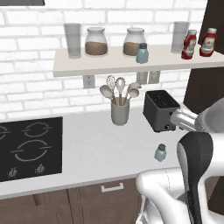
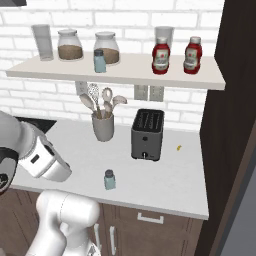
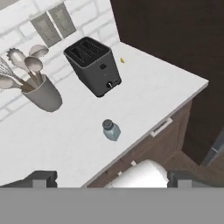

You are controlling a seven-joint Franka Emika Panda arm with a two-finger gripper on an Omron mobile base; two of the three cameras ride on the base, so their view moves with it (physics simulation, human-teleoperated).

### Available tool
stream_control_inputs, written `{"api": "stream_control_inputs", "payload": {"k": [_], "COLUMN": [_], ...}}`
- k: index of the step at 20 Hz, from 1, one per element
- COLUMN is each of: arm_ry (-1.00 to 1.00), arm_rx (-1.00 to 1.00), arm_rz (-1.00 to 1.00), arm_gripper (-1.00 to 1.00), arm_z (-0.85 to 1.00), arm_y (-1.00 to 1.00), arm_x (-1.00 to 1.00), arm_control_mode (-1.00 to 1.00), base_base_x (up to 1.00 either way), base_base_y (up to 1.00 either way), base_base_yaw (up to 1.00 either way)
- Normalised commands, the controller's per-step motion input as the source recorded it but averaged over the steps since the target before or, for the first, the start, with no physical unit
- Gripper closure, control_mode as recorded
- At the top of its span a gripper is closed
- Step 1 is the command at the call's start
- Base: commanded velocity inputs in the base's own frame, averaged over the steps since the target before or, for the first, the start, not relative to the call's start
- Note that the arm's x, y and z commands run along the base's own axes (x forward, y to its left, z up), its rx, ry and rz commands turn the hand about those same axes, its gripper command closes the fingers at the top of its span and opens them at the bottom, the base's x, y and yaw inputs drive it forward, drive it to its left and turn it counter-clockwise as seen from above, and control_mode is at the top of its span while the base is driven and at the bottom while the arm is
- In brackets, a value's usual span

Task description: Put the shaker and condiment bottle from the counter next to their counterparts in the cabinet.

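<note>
Pincer (image 3: 112, 181) tips show as two small dark blocks at the lower left and lower right of the hand view, set wide apart with nothing between them, so it is empty and spread. Between those tips and a little up the frame stands the shaker (image 3: 111, 130), upright on the white table (image 3: 175, 78), close to the front edge and well apart from the dark toaster (image 3: 93, 65) above it and the utensil crock (image 3: 43, 94) at the upper left. The coming move turns on this: the shaker lies ahead along the line of sight and roughly centred between the tips, with its long axis vertical, so I judge a descent toward it would straddle its body, provided the hand lines up with the cap.

In the left base view the same shaker (image 1: 160, 152) sits at the lower right, in front of the toaster (image 1: 161, 110); in the right base view it (image 2: 109, 179) is low in the middle of the frame.

Up on the shelf (image 2: 130, 70), two red bottles (image 2: 161, 56) (image 2: 192, 55) already stand near each other at the upper right, so the bottle half of the job looks done. The counterpart shaker (image 2: 100, 61) stands alone left of centre on the shelf, beside a brown-filled jar (image 2: 107, 47), and the table shaker belongs next to it.
</note>
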Motion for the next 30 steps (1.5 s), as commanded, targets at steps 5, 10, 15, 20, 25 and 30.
{"api": "stream_control_inputs", "payload": {"k": [5, 10, 15, 20, 25, 30], "arm_ry": [0.05, 0.07, 0.04, 0.04, 0.02, 0.0], "arm_rx": [0.15, 0.07, 0.0, 0.0, 0.0, 0.0], "arm_rz": [0.1, 0.07, 0.05, 0.04, 0.01, 0.0], "arm_gripper": [-1.0, -1.0, -1.0, -1.0, -1.0, -1.0], "arm_z": [-0.14, -0.14, -0.12, -0.21, -0.29, -0.24], "arm_y": [0.0, 0.0, 0.0, 0.0, -0.04, -0.12], "arm_x": [0.02, 0.1, 0.11, 0.07, 0.05, 0.13], "arm_control_mode": [-1.0, -1.0, -1.0, -1.0, -1.0, -1.0], "base_base_x": [0.0, 0.0, 0.0, 0.0, 0.0, 0.0], "base_base_y": [0.0, 0.0, 0.0, 0.0, 0.0, 0.0], "base_base_yaw": [0.0, 0.0, 0.0, 0.0, 0.0, 0.0]}}
